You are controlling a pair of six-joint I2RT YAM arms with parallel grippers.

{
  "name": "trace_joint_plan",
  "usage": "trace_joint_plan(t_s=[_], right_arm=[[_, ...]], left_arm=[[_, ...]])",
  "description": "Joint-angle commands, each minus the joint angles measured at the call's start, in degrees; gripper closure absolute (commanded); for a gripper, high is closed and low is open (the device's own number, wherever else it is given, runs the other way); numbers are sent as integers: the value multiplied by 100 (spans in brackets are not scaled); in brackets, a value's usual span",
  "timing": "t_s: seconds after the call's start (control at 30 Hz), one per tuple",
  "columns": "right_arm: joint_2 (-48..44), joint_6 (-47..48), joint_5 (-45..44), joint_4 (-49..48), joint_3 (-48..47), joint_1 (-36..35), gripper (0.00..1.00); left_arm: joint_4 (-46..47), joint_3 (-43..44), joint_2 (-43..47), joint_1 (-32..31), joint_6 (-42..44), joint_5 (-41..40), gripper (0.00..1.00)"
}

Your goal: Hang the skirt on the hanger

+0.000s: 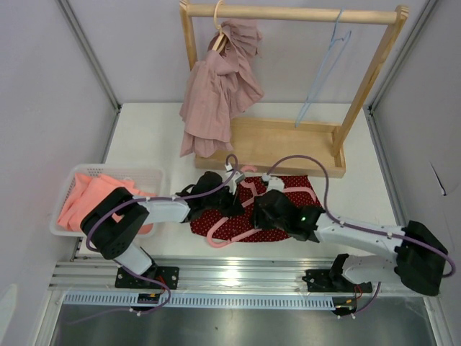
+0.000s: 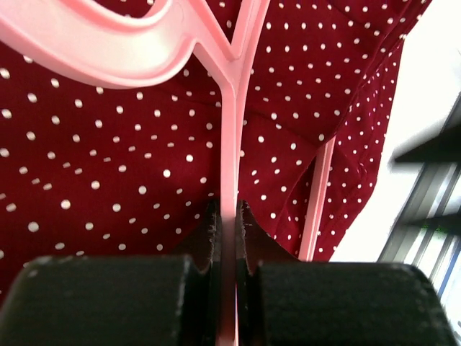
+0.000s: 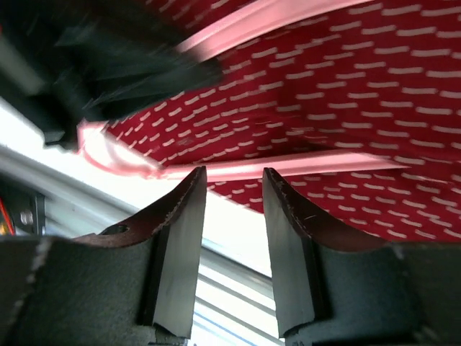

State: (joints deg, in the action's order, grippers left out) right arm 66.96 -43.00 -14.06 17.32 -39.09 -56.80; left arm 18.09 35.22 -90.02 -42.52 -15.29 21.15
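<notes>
Left claw [image 2: 229, 216] is pinched tight on the hanger [image 2: 229, 137] stem, with the bar running straight out ahead of it. Skirt [image 2: 108, 187] lies flat on the surface [image 2: 432, 65] under both claws, hanger on top. Right claw [image 3: 232, 191] is half-wide with nothing in it. A hanger bar crosses just past its tips, cloth beyond. Likely step: get cloth onto the bar. Hold the left pinch firm so the hanger can't swivel. Lower the right tips onto the skirt edge and grab cloth only, not plastic.
</notes>
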Motion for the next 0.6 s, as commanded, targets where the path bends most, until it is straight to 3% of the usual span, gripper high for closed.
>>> trace_joint_plan(t_s=[0.0,0.17,0.57], right_arm=[[692,213,-167,-1264,-292,-489,59],[1441,284,-517,-2267,-327,-1078,59],[2901,47,-1625,-2260,-898,-1624,53]], left_arm=[[-332,265,-59,-19,395,-260,100],[-481,476,-183,-10,536,3,100],[-648,582,-262,-2,650,144,100]])
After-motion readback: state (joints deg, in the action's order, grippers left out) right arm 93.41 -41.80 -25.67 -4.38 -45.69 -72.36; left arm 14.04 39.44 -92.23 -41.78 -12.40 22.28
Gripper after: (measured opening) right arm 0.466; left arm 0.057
